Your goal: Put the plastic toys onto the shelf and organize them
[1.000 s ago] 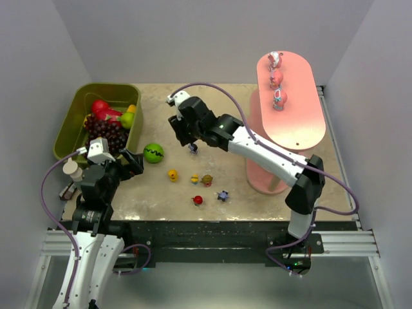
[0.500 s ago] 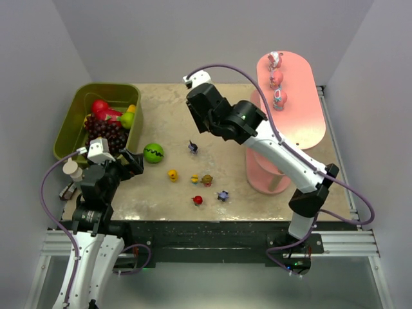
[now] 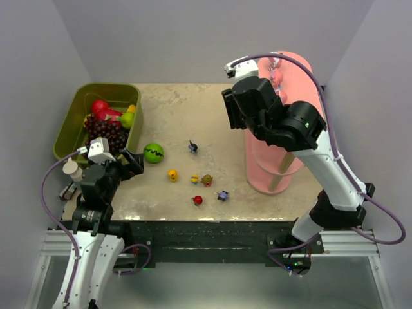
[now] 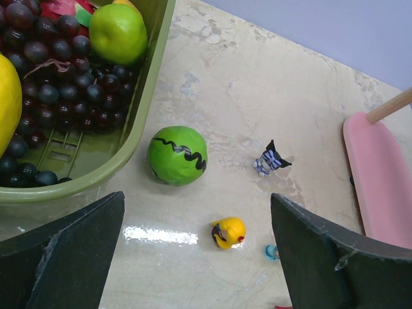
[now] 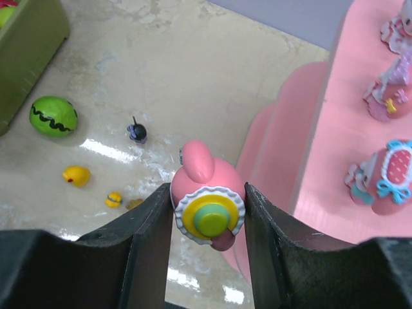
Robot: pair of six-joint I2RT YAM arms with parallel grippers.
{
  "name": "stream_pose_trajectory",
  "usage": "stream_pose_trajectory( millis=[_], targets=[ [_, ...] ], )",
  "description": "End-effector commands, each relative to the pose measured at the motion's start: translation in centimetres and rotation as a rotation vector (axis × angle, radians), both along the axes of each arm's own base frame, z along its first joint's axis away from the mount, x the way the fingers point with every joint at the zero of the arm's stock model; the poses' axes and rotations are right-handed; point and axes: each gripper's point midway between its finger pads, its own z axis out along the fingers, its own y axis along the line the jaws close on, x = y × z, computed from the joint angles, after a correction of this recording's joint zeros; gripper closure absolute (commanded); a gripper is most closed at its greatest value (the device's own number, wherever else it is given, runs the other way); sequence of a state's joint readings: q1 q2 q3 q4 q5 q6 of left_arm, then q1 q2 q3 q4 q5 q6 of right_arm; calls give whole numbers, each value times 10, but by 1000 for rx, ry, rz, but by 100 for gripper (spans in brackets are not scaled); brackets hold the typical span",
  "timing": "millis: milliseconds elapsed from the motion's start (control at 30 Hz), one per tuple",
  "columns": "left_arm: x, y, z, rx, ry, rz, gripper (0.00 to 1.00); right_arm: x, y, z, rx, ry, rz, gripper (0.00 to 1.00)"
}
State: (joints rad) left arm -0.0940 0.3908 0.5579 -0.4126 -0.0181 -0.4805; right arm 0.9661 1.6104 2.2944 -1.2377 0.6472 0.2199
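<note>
My right gripper (image 5: 207, 209) is shut on a pink plastic toy (image 5: 209, 177) with a yellow and green base, held in the air just left of the pink shelf (image 5: 341, 167). Three pink toys (image 5: 380, 174) stand in a row on the shelf's top board (image 3: 297, 77). Several small toys lie on the table: a dark blue one (image 3: 192, 147), a yellow one (image 3: 172, 174), an orange-brown one (image 3: 207, 179), a red one (image 3: 197, 199) and a purple one (image 3: 223, 195). My left gripper (image 4: 196, 257) hangs open by the bin's front edge, touching nothing.
An olive-green bin (image 3: 77, 109) with grapes, a red apple and other fake fruit stands at the back left. A green ball with a black zigzag (image 3: 153, 152) lies beside it. The shelf's lower boards (image 5: 283, 129) jut out under my right gripper.
The right arm has lifted from the table's middle and swung right and back to the shelf, carrying the pink toy. The left arm has not moved.
</note>
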Motion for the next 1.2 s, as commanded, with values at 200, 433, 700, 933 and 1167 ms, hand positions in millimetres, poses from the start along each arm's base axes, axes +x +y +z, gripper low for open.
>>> stream_pose_trajectory(
  millis=[200, 433, 700, 933, 1167],
  targets=[
    [2, -4, 9, -15, -28, -15, 0, -34, -60, 3, 21, 38, -109, 100],
    [4, -8, 6, -15, -16, -40, 0, -40, -85, 0, 47, 39, -169, 98],
    [3, -8, 6, -16, -17, -38, 0, -33, -111, -18, -9, 69, -252, 97],
    [5, -8, 5, -10, -11, -38, 0, -31, -127, -21, -19, 69, -300, 95],
    [5, -8, 3, -9, -1, -38, 0, -31, -134, -26, -44, 79, -311, 91]
  ],
)
